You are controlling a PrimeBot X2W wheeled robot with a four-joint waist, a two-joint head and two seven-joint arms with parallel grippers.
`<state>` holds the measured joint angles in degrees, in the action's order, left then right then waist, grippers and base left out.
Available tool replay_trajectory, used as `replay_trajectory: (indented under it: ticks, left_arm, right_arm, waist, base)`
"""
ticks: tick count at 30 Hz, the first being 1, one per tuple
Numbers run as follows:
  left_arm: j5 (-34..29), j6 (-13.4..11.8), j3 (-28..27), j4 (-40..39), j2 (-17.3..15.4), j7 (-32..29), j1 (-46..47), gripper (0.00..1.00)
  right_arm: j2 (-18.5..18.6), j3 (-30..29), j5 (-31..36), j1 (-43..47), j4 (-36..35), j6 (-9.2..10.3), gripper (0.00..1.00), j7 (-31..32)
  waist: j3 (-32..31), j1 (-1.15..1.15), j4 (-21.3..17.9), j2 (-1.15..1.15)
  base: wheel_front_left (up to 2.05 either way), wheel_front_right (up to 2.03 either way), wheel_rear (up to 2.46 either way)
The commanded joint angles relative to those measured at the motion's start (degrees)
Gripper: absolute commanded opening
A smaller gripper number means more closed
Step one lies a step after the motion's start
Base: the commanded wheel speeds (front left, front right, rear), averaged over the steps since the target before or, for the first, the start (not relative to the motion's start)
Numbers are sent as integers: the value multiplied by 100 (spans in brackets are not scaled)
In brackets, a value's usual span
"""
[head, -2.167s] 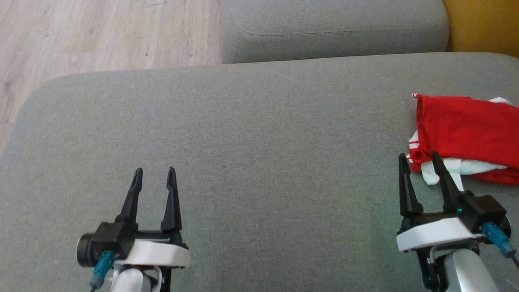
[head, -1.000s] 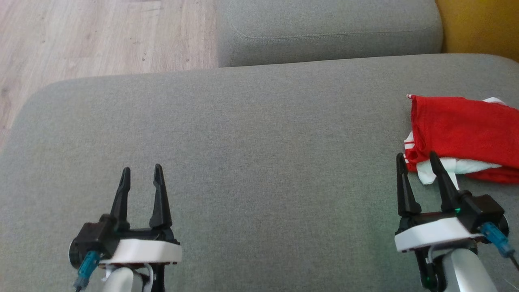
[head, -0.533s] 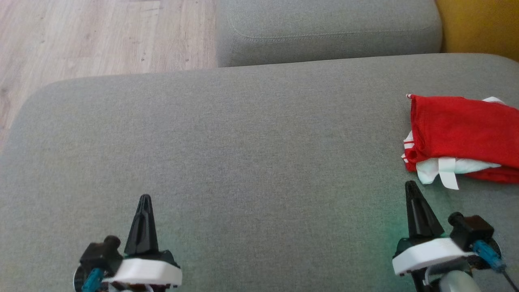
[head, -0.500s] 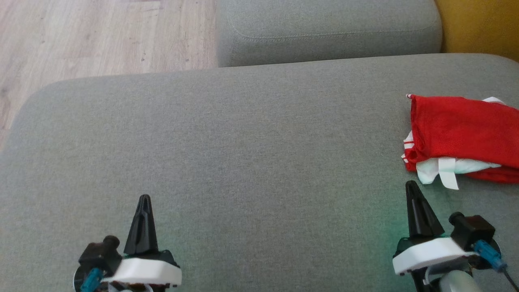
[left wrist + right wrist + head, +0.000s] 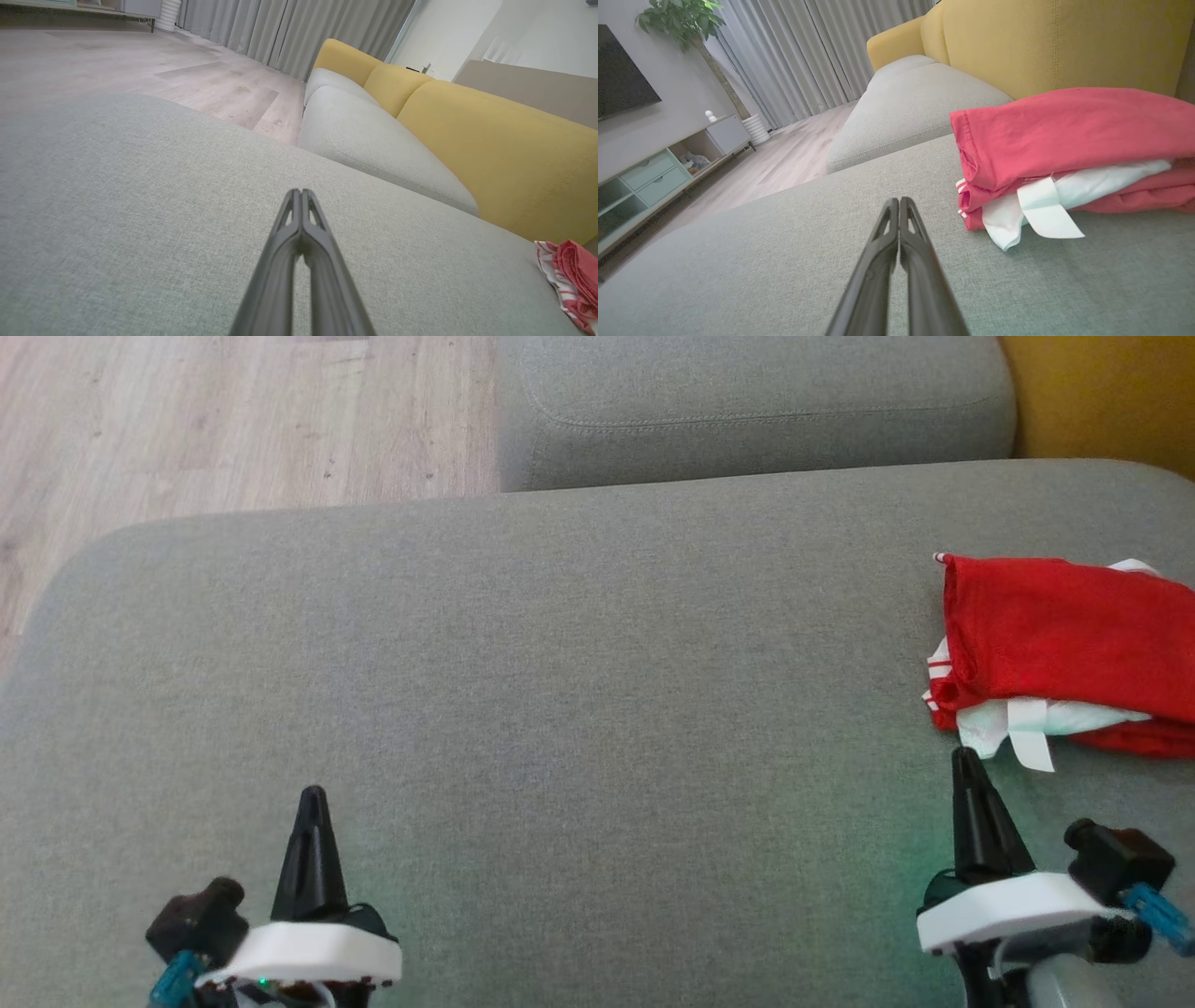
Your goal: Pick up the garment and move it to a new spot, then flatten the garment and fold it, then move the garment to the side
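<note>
A broad grey seat cushion point(image 5: 597, 691) takes up most of the head view. Behind it, at 1 o'clock, rises the yellow backrest point(image 5: 1102, 392), and at 12 o'clock a second grey cushion point(image 5: 756, 401) butts against the first. Pale wooden floor point(image 5: 233, 420) shows at 10 to 11 o'clock. In the right wrist view grey curtains point(image 5: 794, 60) hang at 11 o'clock, with a low cabinet point(image 5: 658, 172) at 9 o'clock under a potted plant point(image 5: 686, 23).

The garment point(image 5: 1064, 644), red with white parts, lies folded in a thick stack on the seat cushion at 3 o'clock in the head view, its right end cut off by the frame edge. Red layers lie above and below a white layer, and red-and-white striped trim shows at its left corner.

The left gripper point(image 5: 312, 795) sits at 7 o'clock in the head view, well apart from the garment, over bare cushion. Its fingers are pressed together with nothing between them. The right gripper point(image 5: 966, 756) sits at 5 o'clock, its fingers likewise pressed together and empty. Its tip is near the garment's lower left corner. In the right wrist view the stack lies at 2 o'clock from the tip, apart from it.

A white label strip point(image 5: 1045, 210) hangs out from the white layer onto the cushion.
</note>
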<state>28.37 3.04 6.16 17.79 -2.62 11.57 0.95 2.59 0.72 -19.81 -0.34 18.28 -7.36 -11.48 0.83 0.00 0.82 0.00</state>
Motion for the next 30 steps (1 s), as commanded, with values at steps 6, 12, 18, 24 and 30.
replay_trajectory:
  ticks: [6,12,18,24,30]
  left_arm:
    - [440,49,-158,-213,-4,-117,290,0]
    - [798,72,-224,-222,-6,-219,304,0]
    - [1155,96,-291,-232,-7,-320,318,0]
    - [1512,120,-358,-242,-8,-422,332,0]
    - [1810,140,-414,-250,-9,-507,344,0]
  right_arm:
    - [45,-57,-522,-279,-219,-3,0,115]
    - [51,-87,-934,-296,-232,-3,0,208]
    - [56,-119,-1345,-314,-245,-4,0,303]
    - [61,-151,-1755,-331,-258,-5,0,398]
    - [64,-179,-2096,-346,-268,-5,0,478]
  waist:
    - [-4,0,-5,0]
    - [-7,0,-10,0]
    - [-11,0,-14,0]
    - [-15,0,-19,0]
    - [-18,0,-23,0]
  base:
    - [0,0,0]
    - [0,0,0]
    - [0,0,0]
    - [0,0,0]
    - [0,0,0]
